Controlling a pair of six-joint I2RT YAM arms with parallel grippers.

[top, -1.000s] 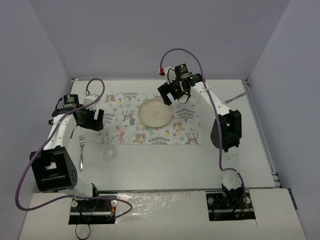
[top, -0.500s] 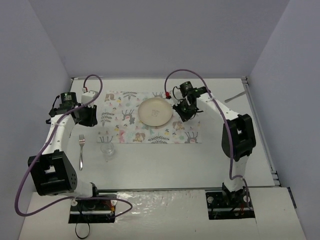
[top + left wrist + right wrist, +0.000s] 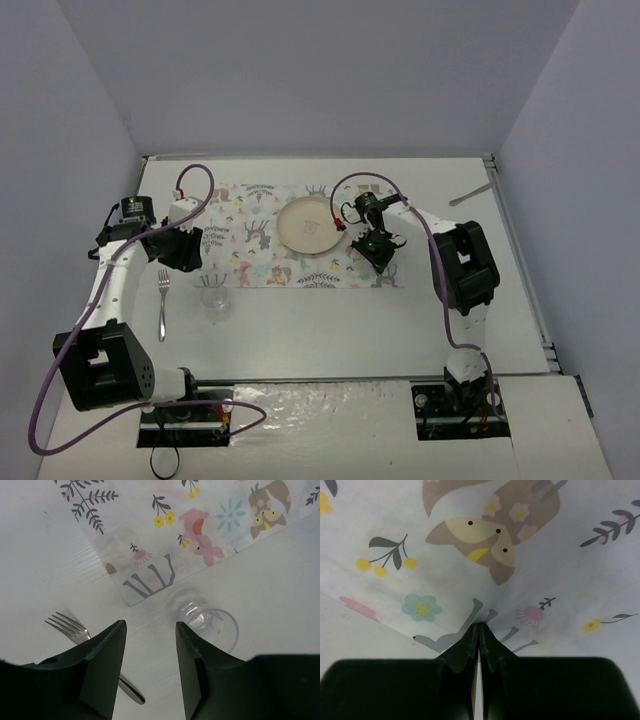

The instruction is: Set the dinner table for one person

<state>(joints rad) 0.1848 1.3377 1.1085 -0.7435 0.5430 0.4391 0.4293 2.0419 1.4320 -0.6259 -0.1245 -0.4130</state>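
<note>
Right jaws: closed tight on a pucker of the cloth (image 3: 520,555), just right of the plate (image 3: 311,224); seemingly to tug it straight.
Left jaws: spread apart and empty, hanging well left of the plate, aimed at the gap between fork (image 3: 70,627) and glass (image 3: 212,627); probably lining up on one of them.
Counter (image 3: 330,325): lies under everything and runs far beyond the plate on every side. It is plain off-white and faintly grained, with thin metal rails at its edges.
Setting: looks unfinished, with fork and glass off the cloth, left of the plate.
</note>
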